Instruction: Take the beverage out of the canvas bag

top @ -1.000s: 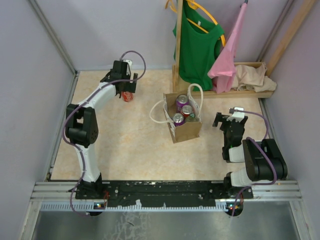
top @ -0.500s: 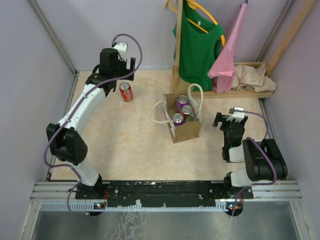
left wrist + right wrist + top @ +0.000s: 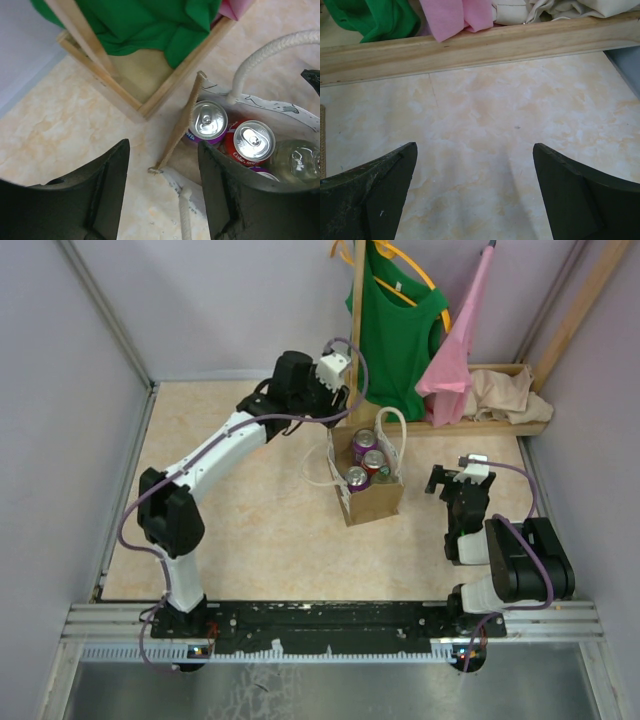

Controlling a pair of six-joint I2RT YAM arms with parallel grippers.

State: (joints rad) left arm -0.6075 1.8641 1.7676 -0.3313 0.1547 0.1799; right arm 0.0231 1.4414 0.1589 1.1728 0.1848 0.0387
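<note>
The tan canvas bag (image 3: 372,498) stands upright at mid-table with white rope handles (image 3: 264,52). It holds a purple can (image 3: 210,120), a red cola can (image 3: 253,141), a clear bottle (image 3: 296,160) and another purple can (image 3: 356,478). My left gripper (image 3: 335,412) hovers over the bag's far-left corner. In the left wrist view it (image 3: 164,145) is open, its fingers straddling that corner from above with nothing gripped. To the right of the bag, my right gripper (image 3: 455,478) rests low and open (image 3: 474,146) over bare table.
A wooden rack (image 3: 356,350) stands just behind the bag, carrying a green shirt (image 3: 395,330) and a pink garment (image 3: 455,360). A beige cloth heap (image 3: 510,395) lies on its base. Grey walls close in on three sides. The rack's base beam (image 3: 480,47) lies ahead of my right gripper.
My left arm has swung right from the back-left corner to above the bag, and its jaws have narrowed. The red can left standing on the table is now hidden under the arm. The right arm is unmoved.
</note>
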